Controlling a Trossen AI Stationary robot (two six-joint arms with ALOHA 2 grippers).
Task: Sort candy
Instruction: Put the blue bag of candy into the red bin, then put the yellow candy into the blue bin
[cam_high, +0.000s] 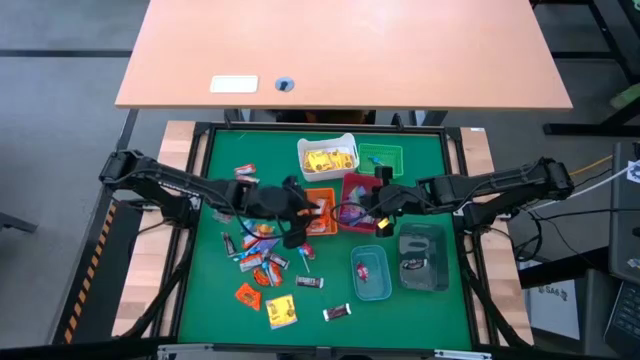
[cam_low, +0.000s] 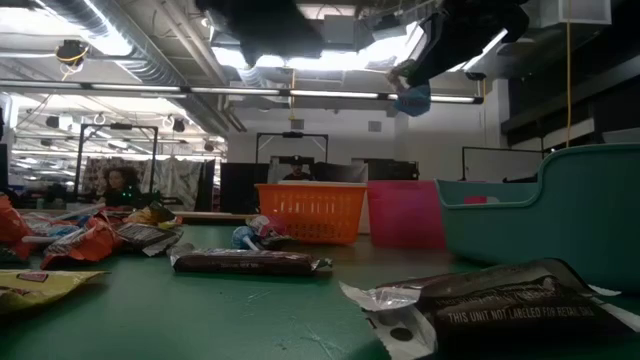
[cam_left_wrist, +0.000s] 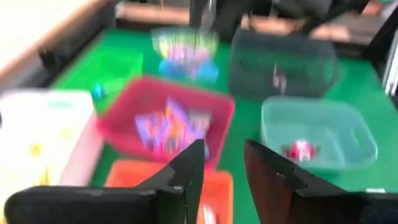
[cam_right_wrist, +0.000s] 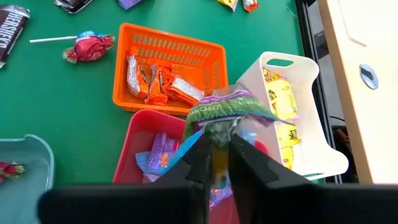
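Loose candy (cam_high: 262, 258) in mixed wrappers lies on the green mat at the near left. My left gripper (cam_left_wrist: 224, 163) hovers open over the orange bin (cam_high: 322, 197), with nothing between its fingers. My right gripper (cam_right_wrist: 219, 142) hangs above the red bin (cam_right_wrist: 138, 135) and is shut on a purple-and-green wrapped candy (cam_right_wrist: 231, 109). The same candy shows in the low view as a bluish piece (cam_low: 412, 98) high above the mat. The red bin holds purple and blue sweets, the orange bin orange ones, and the white bin (cam_high: 327, 146) yellow ones. My right gripper pinches the wrapped candy by its near edge (cam_right_wrist: 219, 127) between its two fingertips. The fingers slant downward from the table's right side. Most of the wrapper sticks out past the fingertips, and the candy is lifted clear above the red bin.
A green bin (cam_high: 383, 158) stands at the back beside the white one. A teal bin (cam_high: 370, 274) with one red sweet and a dark clear bin (cam_high: 423, 258) stand at the near right. A brown desk (cam_high: 340, 55) lies beyond the mat.
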